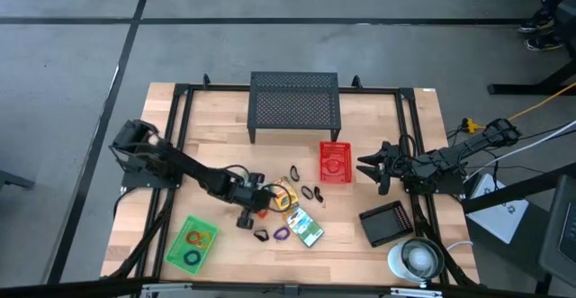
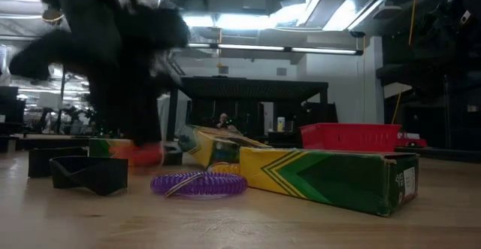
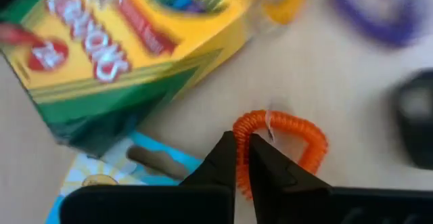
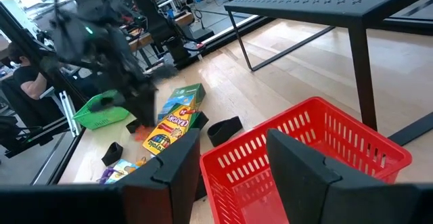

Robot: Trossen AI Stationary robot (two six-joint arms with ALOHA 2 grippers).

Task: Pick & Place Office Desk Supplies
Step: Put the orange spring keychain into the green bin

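Observation:
My left gripper (image 1: 258,201) is at the table's middle, down among the loose supplies and shut on an orange coil loop (image 3: 291,132). Beside it lie a yellow-green crayon box (image 3: 115,41), a blue printed packet (image 3: 101,173), a yellow loop (image 3: 287,1), a purple loop (image 2: 199,183) and black clips (image 2: 86,172). A green tray (image 1: 192,242) near the front left holds more loops. My right gripper (image 1: 371,168) waits open at the table's right, just beside a red basket (image 4: 304,149). My left gripper pinches the orange coil loop between its two fingers at one side of the ring (image 3: 242,146), coming from above and pointing down. The rest of the ring (image 3: 314,143) spreads out past the fingertips, close to the wood. Whether it is lifted clear I cannot tell.
A large black mesh stand (image 1: 294,104) stands at the far middle. A black tray (image 1: 387,221) and a round white object (image 1: 414,258) sit at the near right corner. Bare wood shows left of the stand and along the near edge.

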